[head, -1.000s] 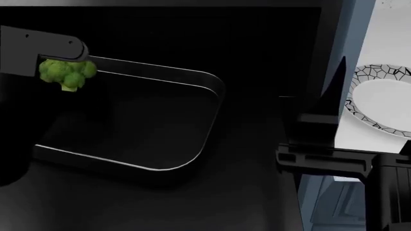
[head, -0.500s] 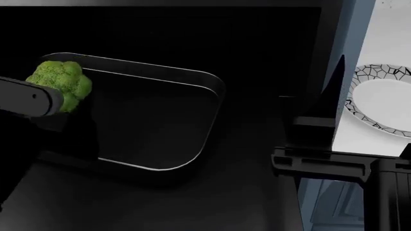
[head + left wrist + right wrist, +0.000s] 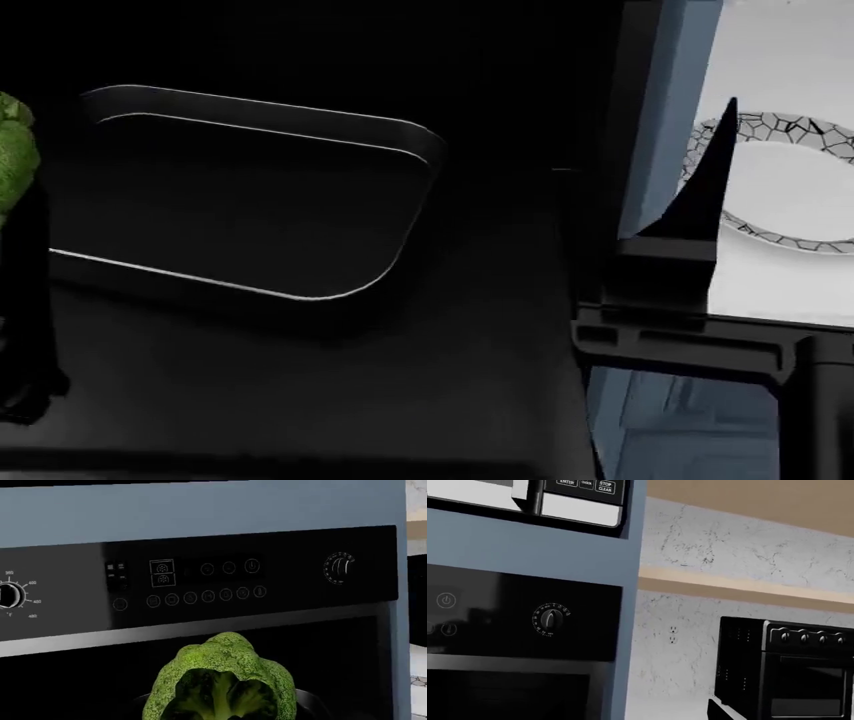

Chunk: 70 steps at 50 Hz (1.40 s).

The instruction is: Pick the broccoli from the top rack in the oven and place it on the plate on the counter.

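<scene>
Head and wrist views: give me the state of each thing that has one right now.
broccoli: off the tray, close before the left wrist camera
top rack: bare, nothing on it
oven: open, cavity dark
plate: empty, on the counter
left and right jaws: partly visible in the head view

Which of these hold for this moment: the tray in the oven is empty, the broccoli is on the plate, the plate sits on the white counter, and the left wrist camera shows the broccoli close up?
1. The top rack holds nothing. True.
2. The broccoli lies on the plate. False: the plate is bare, and the broccoli shows at the head view's far left edge, off the rack.
3. The plate sits on the counter. True.
4. The left wrist view shows the broccoli close up before the oven controls. True.
5. The plate is inside the oven. False: it is outside, beyond the blue-grey side panel.
</scene>
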Motion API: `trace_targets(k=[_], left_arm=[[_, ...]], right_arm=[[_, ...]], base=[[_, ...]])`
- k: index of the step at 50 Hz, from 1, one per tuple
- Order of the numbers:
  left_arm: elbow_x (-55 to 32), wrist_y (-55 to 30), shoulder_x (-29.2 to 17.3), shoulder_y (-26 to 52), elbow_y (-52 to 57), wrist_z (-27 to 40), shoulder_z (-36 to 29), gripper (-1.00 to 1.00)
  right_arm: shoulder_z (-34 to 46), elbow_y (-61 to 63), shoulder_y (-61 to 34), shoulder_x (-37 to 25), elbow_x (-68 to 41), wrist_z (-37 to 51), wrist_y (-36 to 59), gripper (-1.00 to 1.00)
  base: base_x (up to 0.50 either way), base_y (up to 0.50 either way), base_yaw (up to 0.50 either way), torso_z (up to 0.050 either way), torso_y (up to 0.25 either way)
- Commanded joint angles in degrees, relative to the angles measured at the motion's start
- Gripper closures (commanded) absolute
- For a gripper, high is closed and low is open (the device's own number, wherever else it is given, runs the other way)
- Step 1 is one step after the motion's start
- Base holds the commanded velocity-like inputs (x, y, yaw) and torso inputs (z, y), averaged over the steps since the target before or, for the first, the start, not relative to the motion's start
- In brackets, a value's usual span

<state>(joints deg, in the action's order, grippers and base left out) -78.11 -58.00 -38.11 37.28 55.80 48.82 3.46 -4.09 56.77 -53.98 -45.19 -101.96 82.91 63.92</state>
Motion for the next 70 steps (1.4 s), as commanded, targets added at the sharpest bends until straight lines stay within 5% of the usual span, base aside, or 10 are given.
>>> trace_targets(k=[1,15,30,51,63,70], left_arm=[[-9.0,4.3,-3.0,1.7,2.0,7.9,4.9,1.00],[-9.8,1.9,-2.1,11.2,-3.9,13.5,-0.5,1.00],[-20.4,1.4,-4.9,22.0,-3.6,23.6,-4.3,1.00],[-17.0,0.9,-4.0,20.3,-2.8,22.2,-4.8,1.00],[-14.6,0.1,-3.3,19.7,-1.7,21.7,-5.9,1.00],[-19.1,0.0,-3.0,25.9,-3.4,25.7,-8.6,1.00]], right_arm=[[1.6,-0.7,-2.0,-1.5,-3.4,3.5,-1.8,-1.00],[2.3,0.0,-2.2,-0.8,-2.6,1.4,-2.3,-1.00],[1.3,0.3,-2.2,-3.0,-4.8,2.2,-4.0,-1.00],[1.8,-0.5,0.4,-0.2,2.3,-3.0,-1.5,-1.00],[6.2,-0.6,-4.0,-0.3,-1.7,2.0,-2.1,-1.00],[7.2,-0.5,-5.5,0.5,-0.9,0.3,-1.3,-1.00]], base=[[-0.47,-0.44,0.00,0.000,0.000],[-0.17,-0.49,0.00,0.000,0.000],[0.00,-0.50,0.00,0.000,0.000],[0.00,-0.50,0.00,0.000,0.000],[0.00,-0.50,0.00,0.000,0.000],[0.00,-0.50,0.00,0.000,0.000]])
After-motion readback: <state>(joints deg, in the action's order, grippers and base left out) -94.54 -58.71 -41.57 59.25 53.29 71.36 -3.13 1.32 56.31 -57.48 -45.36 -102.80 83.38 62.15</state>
